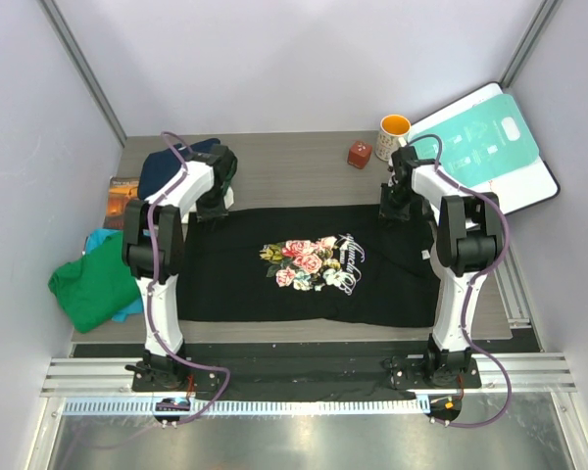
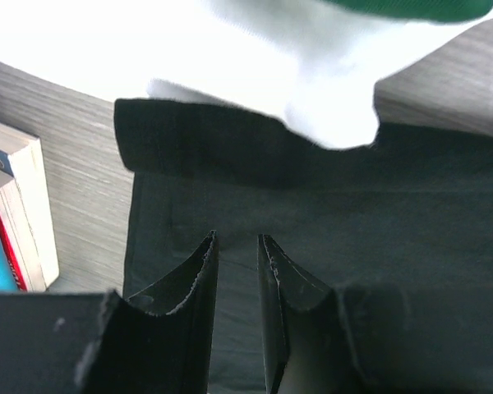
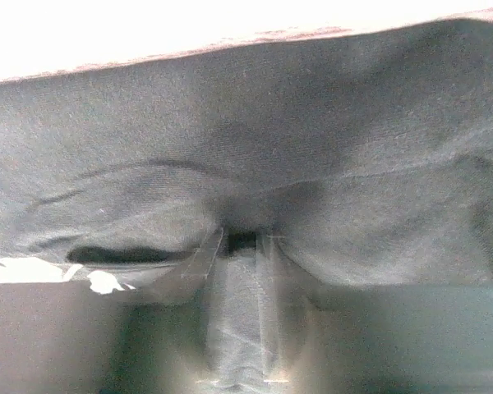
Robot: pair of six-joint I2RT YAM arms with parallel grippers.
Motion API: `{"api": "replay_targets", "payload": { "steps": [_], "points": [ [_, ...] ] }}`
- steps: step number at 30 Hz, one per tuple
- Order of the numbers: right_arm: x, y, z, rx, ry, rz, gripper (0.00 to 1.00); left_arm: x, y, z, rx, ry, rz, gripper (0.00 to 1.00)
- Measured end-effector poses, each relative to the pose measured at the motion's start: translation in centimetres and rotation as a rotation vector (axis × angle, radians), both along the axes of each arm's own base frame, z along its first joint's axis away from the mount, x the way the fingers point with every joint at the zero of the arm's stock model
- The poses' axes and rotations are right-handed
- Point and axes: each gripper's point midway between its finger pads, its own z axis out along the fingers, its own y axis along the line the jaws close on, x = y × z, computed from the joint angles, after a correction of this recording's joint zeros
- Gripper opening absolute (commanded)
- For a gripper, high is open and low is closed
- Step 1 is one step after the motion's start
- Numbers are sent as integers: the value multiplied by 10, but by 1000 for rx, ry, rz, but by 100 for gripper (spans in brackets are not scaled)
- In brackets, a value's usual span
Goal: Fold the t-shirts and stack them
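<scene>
On grey wooden table (image 1: pixel 294 176), black t-shirt (image 1: pixel 225 279)

The top external camera sits high above and behind the arm bases, looking down on the whole table (image 1: pixel 294 171). The left wrist camera looks closely down on the far left corner of the black t-shirt (image 1: pixel 225 279). The right wrist camera is nearer still, at the shirt's far right edge. All three share that shirt.

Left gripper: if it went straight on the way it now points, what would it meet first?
Most likely the black t-shirt, lying flat just ahead of the left gripper; depth is unclear.
</scene>
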Motion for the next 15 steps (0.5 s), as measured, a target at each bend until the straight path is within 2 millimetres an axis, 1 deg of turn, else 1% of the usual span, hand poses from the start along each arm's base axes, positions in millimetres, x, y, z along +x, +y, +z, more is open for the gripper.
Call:
{"api": "replay_targets", "payload": {
  "steps": [2,6,10,15],
  "points": [
    [1,1,0,10,-3,6,5,3,-1,1,-1,-5,-1,26],
    [1,2,-1,18,-3,9,5,7,-3,4,-2,-12,-5,26],
    [0,2,-1,18,-9,9,5,6,-4,3,-1,-6,-8,26],
    [-15,0,1,16,3,8,5,5,-7,2,0,-2,-17,26]
  ]
}}
